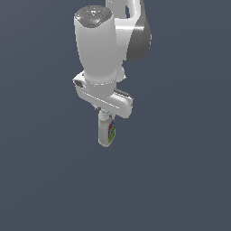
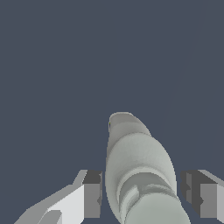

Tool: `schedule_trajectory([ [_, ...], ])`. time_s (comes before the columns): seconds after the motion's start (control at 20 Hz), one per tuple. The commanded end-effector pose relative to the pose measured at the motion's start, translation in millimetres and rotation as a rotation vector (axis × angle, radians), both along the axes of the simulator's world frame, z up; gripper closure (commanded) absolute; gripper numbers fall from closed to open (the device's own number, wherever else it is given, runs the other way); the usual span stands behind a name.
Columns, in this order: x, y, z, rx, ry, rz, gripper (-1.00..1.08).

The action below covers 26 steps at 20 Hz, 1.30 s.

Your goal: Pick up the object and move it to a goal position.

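Pincer (image 1: 105,113) at frame centre in the exterior view looks open around the neck of the bottle (image 1: 107,131), which is below it; judged light, rigid, smooth plastic, slip-prone, so the narrow neck under the cap suits best.

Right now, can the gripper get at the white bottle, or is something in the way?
Probably yes. The bottle already stands between the fingers of the gripper, and nothing else is near. I cannot tell if they press it.
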<state>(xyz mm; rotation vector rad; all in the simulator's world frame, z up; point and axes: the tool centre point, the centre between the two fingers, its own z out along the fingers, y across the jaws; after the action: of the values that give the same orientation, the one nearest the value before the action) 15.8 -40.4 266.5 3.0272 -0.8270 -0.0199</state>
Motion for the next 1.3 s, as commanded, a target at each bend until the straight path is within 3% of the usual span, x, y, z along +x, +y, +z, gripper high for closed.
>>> schedule_trajectory([
  [0.0, -3.8, 2.1, 27.3, 0.0, -0.014, 0.0, 1.08],
  [1.25, -80.3, 31.0, 292.2, 0.0, -0.013, 0.0, 1.08],
])
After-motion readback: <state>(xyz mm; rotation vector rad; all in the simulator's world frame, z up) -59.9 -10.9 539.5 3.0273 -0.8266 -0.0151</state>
